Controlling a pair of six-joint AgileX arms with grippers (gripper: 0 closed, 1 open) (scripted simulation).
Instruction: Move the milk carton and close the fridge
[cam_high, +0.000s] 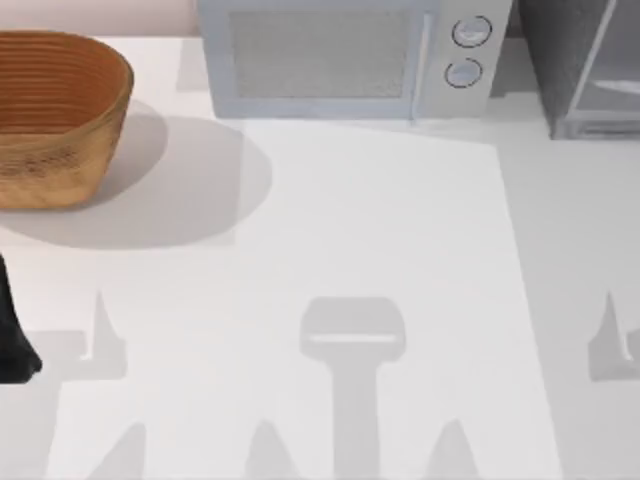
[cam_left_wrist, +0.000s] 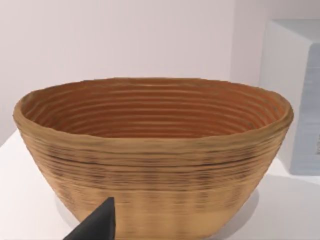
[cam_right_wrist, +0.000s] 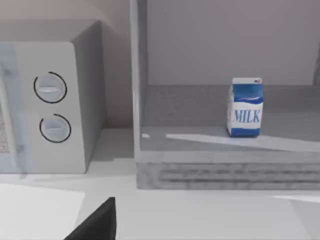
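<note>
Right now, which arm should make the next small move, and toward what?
Probably the right arm: ease its pincer forward toward the milk carton, which stands upright inside the open fridge, beside the microwave. The left pincer faces only the basket.

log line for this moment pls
stage: not started | milk carton: upright inside fridge | fridge: open | left gripper: facing basket | right gripper: facing fridge

The left arm (cam_high: 12, 335) is matte black and smooth, and each wrist view catches a dark, pointed gripper finger (cam_left_wrist: 97, 225).
</note>
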